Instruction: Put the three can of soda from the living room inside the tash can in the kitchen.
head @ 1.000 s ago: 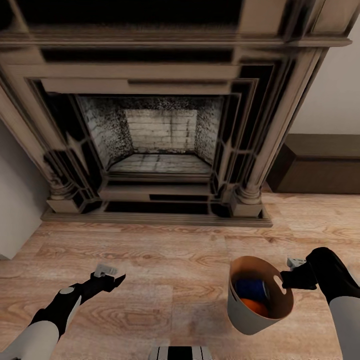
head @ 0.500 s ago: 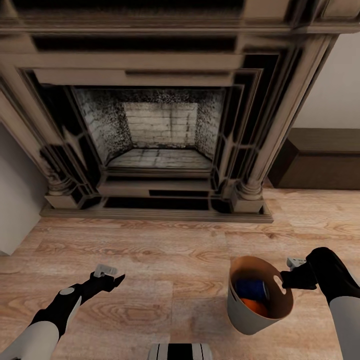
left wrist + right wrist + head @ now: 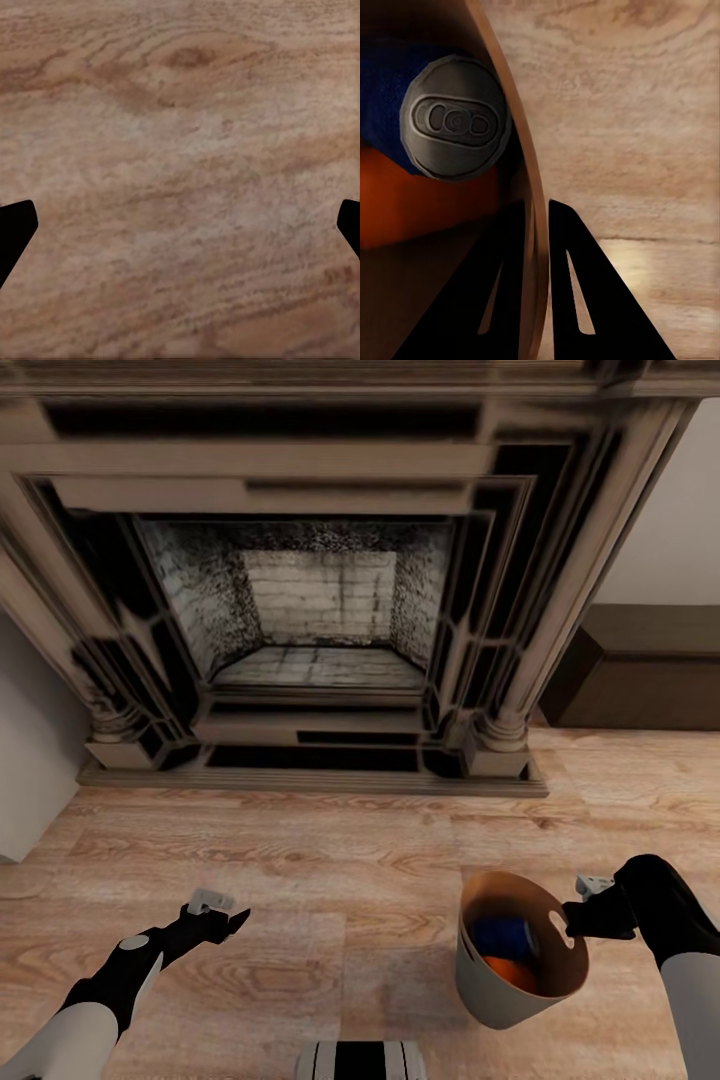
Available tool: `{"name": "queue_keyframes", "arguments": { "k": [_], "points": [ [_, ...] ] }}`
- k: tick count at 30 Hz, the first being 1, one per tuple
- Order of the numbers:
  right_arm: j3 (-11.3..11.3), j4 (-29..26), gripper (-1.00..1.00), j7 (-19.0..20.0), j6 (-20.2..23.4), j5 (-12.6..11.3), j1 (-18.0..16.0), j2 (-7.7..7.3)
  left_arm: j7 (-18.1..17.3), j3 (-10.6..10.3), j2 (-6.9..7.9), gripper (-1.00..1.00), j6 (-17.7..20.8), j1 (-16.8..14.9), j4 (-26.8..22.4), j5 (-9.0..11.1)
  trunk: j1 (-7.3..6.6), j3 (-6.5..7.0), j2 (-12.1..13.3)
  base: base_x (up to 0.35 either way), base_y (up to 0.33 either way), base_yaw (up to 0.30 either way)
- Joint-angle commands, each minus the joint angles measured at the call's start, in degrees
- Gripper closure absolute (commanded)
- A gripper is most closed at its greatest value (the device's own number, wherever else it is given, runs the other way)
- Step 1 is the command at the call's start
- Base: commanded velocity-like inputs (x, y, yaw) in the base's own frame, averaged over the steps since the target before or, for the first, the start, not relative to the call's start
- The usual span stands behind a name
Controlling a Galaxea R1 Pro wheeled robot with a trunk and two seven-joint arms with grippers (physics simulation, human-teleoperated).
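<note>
In the head view the tash can (image 3: 472,972), grey outside and tan inside, hangs tilted just above the wood floor at lower right. My right gripper (image 3: 572,920) is shut on its rim. In the right wrist view one finger sits inside the bin wall (image 3: 523,142) and one outside, around the gripper's midpoint (image 3: 538,225). Inside lie a dark blue can of soda (image 3: 500,937) with a silvery top (image 3: 454,116) and an orange can (image 3: 512,972) under it (image 3: 420,202). My left gripper (image 3: 235,922) is open and empty over bare floor, fingertips (image 3: 15,225) wide apart.
A large fireplace (image 3: 320,610) with a brick back stands straight ahead on a low plinth (image 3: 310,780). A dark brown low cabinet (image 3: 640,680) is at the right wall, and a pale wall corner (image 3: 30,760) juts in at left. Wood floor (image 3: 330,860) lies between.
The whole view has shifted a little, with the fireplace sliding upward in the picture. Both arms and the held bin keep the same pose.
</note>
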Motion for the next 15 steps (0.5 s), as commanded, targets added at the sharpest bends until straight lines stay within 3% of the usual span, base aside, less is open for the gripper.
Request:
{"name": "queue_keyframes", "arguments": {
  "k": [1, 15],
  "points": [
    [0.0, 0.0, 1.0, 0.3, 0.7, -1.0, 0.0, 0.02, 0.0, 0.0, 0.0, -1.0, 0.0, 0.0, 0.0, 0.0, 0.02, -0.22, 0.0, 0.0, 0.0, 0.0],
    [0.0, 0.0, 1.0, 0.3, -1.1, -1.1, 0.1, 0.18, 0.0, 0.0, -0.01, -1.0, 0.0, 0.0, 0.1, 0.0, 0.14, -1.33, -0.1, 0.0, 0.0, 0.0]
  ]
}}
